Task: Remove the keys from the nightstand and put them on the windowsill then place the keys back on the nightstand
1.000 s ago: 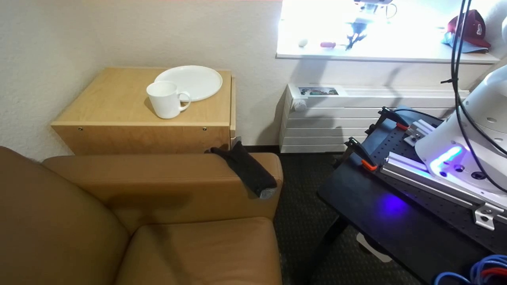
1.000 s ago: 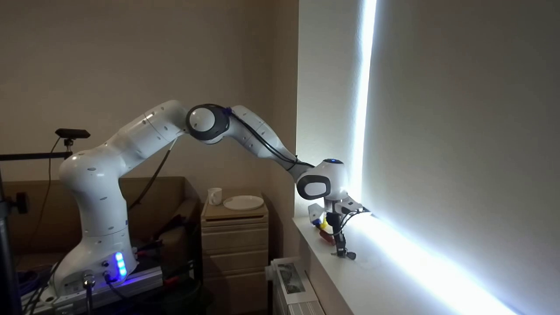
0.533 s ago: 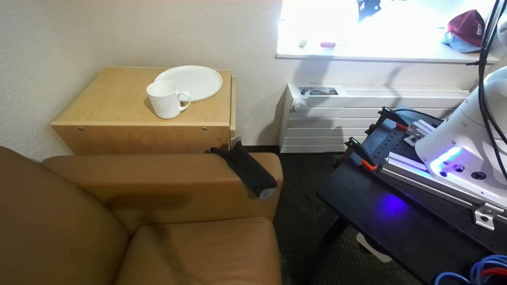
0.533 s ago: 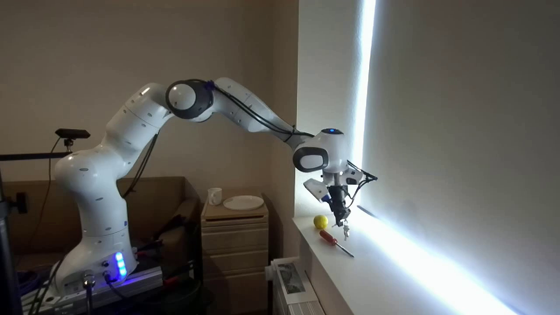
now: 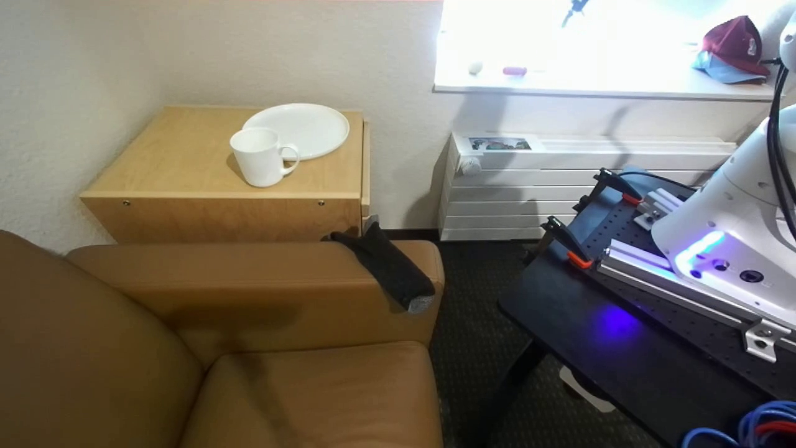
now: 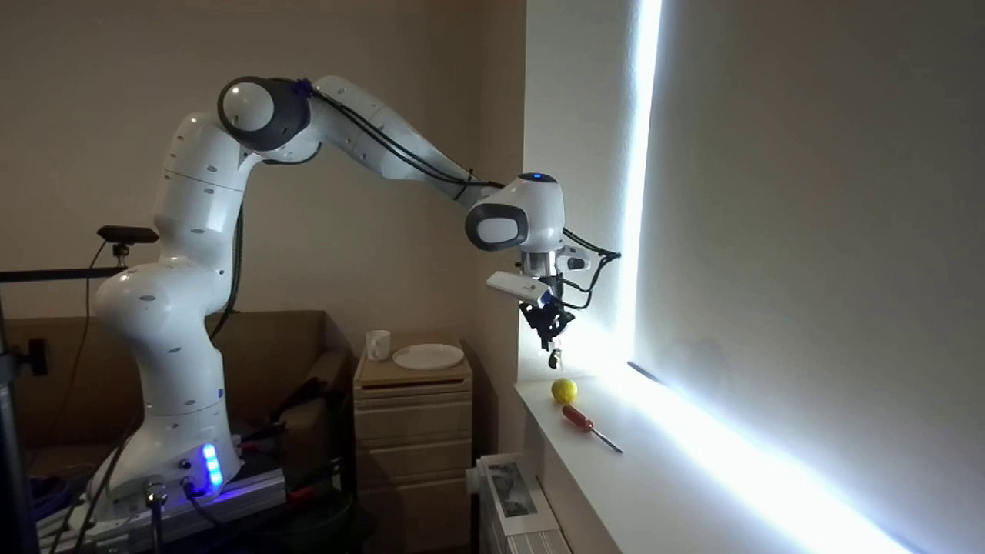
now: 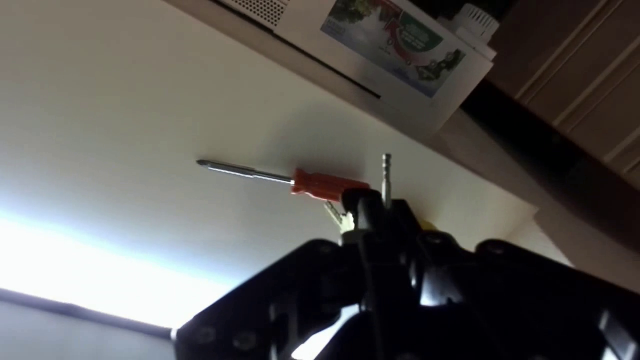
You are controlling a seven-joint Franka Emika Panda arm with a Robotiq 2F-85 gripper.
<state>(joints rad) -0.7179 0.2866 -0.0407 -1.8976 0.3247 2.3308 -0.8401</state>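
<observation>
My gripper (image 6: 549, 340) is shut on the keys (image 6: 555, 358), which hang from its fingertips above the far end of the windowsill (image 6: 654, 485). In the wrist view, one silver key (image 7: 386, 177) sticks out past the shut fingertips (image 7: 377, 212) and another pale key shows at their side. The rest of the bunch is hidden by the fingers. In an exterior view, my gripper (image 5: 574, 11) is a small dark shape against the bright window, and the keys cannot be made out there. The wooden nightstand (image 5: 180, 155) bears a white mug and a white plate.
A red screwdriver (image 6: 579, 420) and a yellow ball (image 6: 564, 390) lie on the windowsill below the gripper. A maroon cap (image 5: 734, 45) lies further along it. The mug (image 5: 256, 160) and plate (image 5: 314, 127) occupy the nightstand's window side. A brown couch (image 5: 280, 267) and a radiator (image 5: 559, 186) stand nearby.
The gripper was low at the windowsill by the screwdriver with the keys. It has risen and moved back toward the arm's base, carrying the keys off the sill.
</observation>
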